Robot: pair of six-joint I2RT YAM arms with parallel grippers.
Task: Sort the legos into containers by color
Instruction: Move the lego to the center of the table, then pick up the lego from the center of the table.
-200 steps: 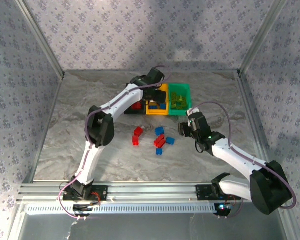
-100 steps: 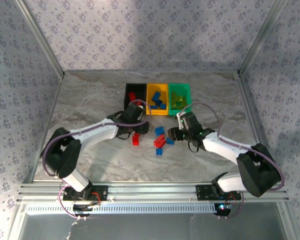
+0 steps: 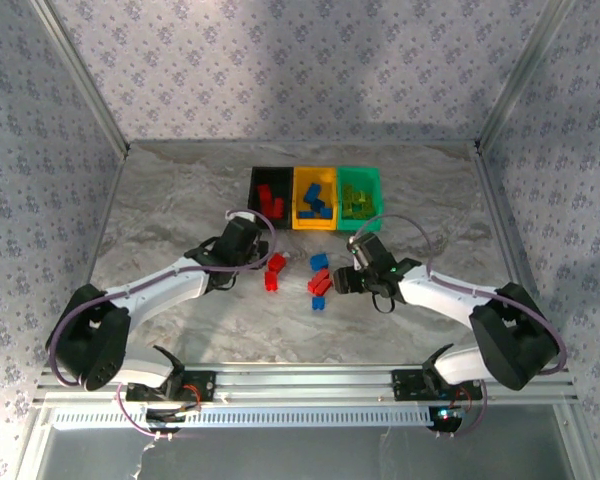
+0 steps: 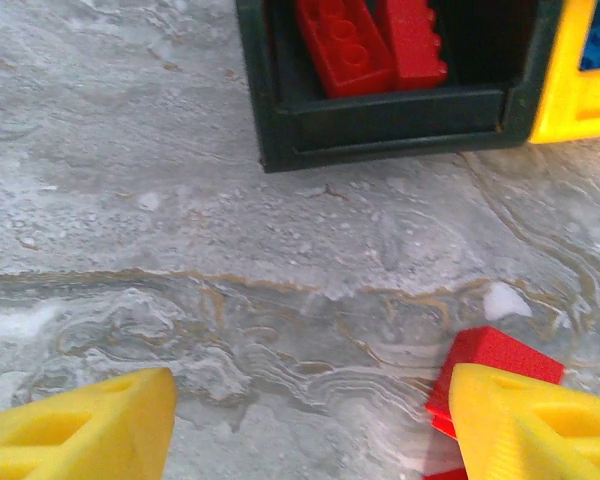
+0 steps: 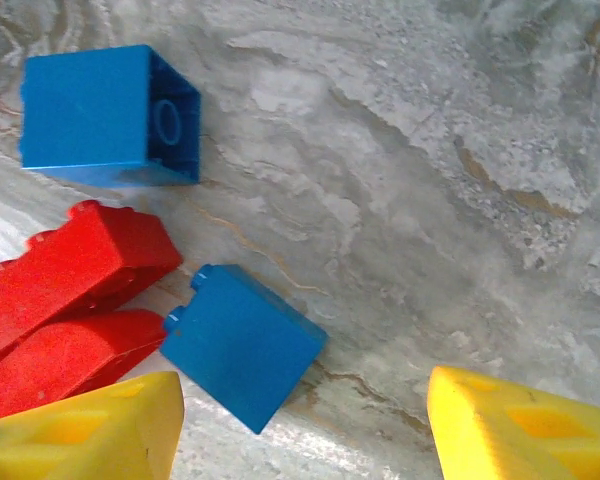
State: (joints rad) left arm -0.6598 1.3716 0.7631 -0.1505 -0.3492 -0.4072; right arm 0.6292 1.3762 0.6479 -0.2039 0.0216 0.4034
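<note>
Grippers both spread wide, nothing held. L gripper (image 4: 310, 425) hangs low over marbled table (image 4: 130, 200); one yellow finger (image 4: 540, 425) overlaps a red brick (image 4: 495, 355), can't tell if touching. Beyond, black bin (image 4: 380, 125) w/ two red legos (image 4: 365, 45) inside, orange-yellow bin (image 4: 570, 105) touching its side. R gripper (image 5: 300, 430) sits low too: blue brick (image 5: 242, 345) between its fingers, two red bricks (image 5: 75, 270) just beside it, blue cube (image 5: 105, 115) farther out. From above, both arms reach toward table centre, bins in a row at far side; green bin (image 3: 360, 229) ends the row, yellow-green pieces (image 3: 358, 200) inside.
</note>
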